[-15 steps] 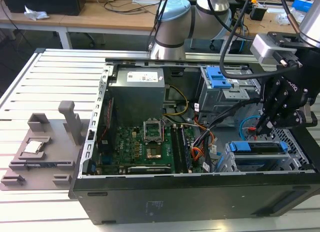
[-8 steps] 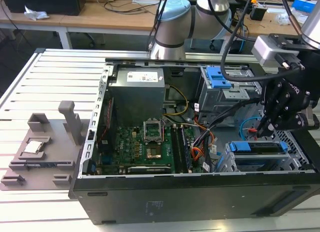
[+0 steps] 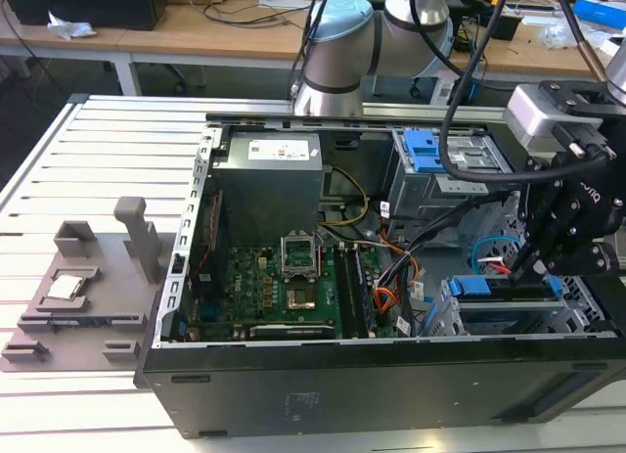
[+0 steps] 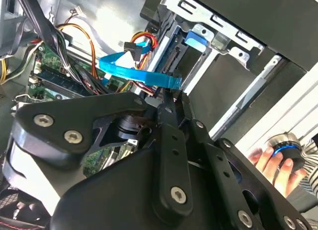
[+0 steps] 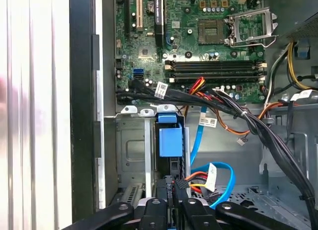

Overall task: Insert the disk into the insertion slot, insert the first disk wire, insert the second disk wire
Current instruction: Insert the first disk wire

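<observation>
The disk (image 5: 169, 140) stands inside the insertion slot (image 5: 131, 150), in the computer case (image 3: 342, 394), near side, exterior view's right. The pincer (image 5: 172, 188), clenched, has its tips against a black wire connector (image 5: 182, 183) just beside the disk.

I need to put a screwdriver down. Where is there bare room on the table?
Free: the slatted table between the grey fixture and its far edge, at the exterior view's left of the computer case. Crowded: around the gripper and cables.

The disk (image 3: 471, 287) sits in the insertion slot (image 3: 443, 321), at the exterior view's right of the motherboard (image 3: 264, 282).
</observation>
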Tool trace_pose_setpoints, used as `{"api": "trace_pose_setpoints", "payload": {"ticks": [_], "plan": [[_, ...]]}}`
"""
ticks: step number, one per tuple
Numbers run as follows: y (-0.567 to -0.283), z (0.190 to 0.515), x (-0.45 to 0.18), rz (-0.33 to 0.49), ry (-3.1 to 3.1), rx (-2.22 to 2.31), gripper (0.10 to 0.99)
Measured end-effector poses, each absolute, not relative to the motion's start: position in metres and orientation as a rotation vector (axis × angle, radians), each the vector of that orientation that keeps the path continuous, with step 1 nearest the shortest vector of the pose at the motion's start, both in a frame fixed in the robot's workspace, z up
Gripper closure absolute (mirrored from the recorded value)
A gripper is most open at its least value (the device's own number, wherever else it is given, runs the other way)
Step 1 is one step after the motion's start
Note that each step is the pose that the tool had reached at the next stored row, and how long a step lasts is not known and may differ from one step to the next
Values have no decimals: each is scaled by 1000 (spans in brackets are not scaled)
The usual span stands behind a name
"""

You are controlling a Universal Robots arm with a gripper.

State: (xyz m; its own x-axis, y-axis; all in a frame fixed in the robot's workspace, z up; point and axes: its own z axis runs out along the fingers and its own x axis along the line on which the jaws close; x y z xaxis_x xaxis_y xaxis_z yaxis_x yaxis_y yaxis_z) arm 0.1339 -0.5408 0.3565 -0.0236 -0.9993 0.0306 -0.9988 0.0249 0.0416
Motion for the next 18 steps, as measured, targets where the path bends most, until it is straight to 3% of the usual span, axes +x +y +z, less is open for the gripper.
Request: {"api": "trace_pose_setpoints", "payload": {"ticks": [18], "plan": [[-541, 353, 145, -13, -2211, 2159, 906]]}}
